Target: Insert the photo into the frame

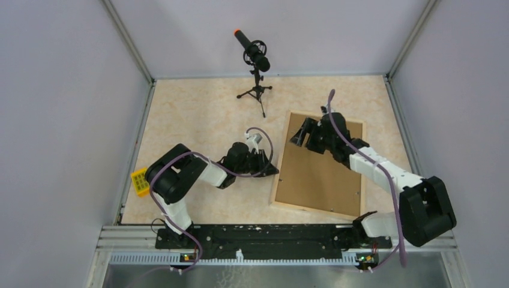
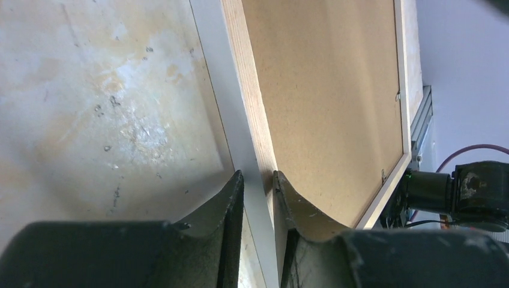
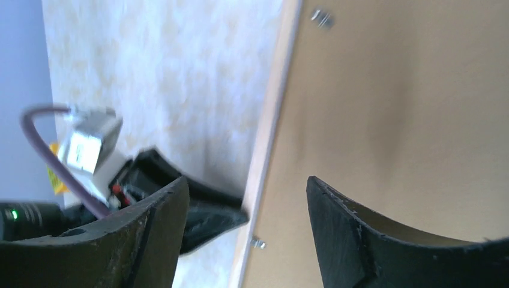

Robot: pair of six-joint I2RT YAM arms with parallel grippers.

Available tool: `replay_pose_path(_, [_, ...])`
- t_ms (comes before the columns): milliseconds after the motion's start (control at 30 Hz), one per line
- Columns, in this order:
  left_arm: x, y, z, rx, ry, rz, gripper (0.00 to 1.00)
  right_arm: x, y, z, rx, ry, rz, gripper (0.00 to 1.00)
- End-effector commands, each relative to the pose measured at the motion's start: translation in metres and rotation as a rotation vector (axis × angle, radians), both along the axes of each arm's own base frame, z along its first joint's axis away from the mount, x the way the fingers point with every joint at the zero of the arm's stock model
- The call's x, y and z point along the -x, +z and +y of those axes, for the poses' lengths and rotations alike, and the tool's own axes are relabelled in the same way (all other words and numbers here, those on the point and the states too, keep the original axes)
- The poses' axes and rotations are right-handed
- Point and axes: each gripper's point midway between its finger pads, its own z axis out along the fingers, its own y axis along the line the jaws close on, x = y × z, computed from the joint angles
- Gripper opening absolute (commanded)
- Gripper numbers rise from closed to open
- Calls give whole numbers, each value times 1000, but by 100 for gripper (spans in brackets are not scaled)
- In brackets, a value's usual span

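One frame (image 1: 312,209), one brown backing board (image 1: 321,171), one microphone (image 1: 253,51), one small tripod (image 1: 258,93), one yellow block (image 1: 140,182), two arms, left arm (image 1: 180,177), right arm (image 1: 384,171), two grippers, left gripper (image 2: 258,175), right gripper (image 3: 247,180)

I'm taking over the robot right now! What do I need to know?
The left gripper is shut on the left edge of the frame.
The right gripper is open and holds nothing, over the frame's far left corner.
The frame lies back up on the table, with the brown backing board in it.
The photo is not in view, so I cannot tell whether it is inside.
Left to do: check for the photo, then probably let go.
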Motion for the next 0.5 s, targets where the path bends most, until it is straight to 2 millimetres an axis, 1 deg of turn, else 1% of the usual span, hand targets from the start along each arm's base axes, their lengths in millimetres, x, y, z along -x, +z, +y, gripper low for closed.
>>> replay_pose_path(0, [9,-2,-2,-67,-16,39,33,-18,-1,-47,47,-80,15,71])
replay_pose_path(67, [-4,5,-5,-90,10,23,39,-34,4,-38,-90,-119,1,67])
replay_pose_path(100, [-11,6,-7,-110,17,14,41,-47,7,-31,-144,-126,-31,64])
replay_pose_path(133, [-19,10,-11,-122,22,1,42,-57,6,-28,-168,-140,-39,62])
replay_pose_path(233, [-44,19,-19,-172,42,-36,43,-90,2,-21,-184,-166,-31,57])
replay_pose_path(300, [-60,22,-22,-196,60,-59,43,-109,-5,-15,-163,-147,-23,55])
replay_pose_path(333, [-68,24,-24,-202,67,-77,43,-117,-9,-10,-153,-113,-13,52])
replay_pose_path(400, [-76,21,-26,-221,72,-90,43,-126,-16,-5,-126,-68,8,45])
replay_pose_path(467, [-81,17,-30,-230,61,-104,43,-129,-21,-4,-132,-58,-11,41])
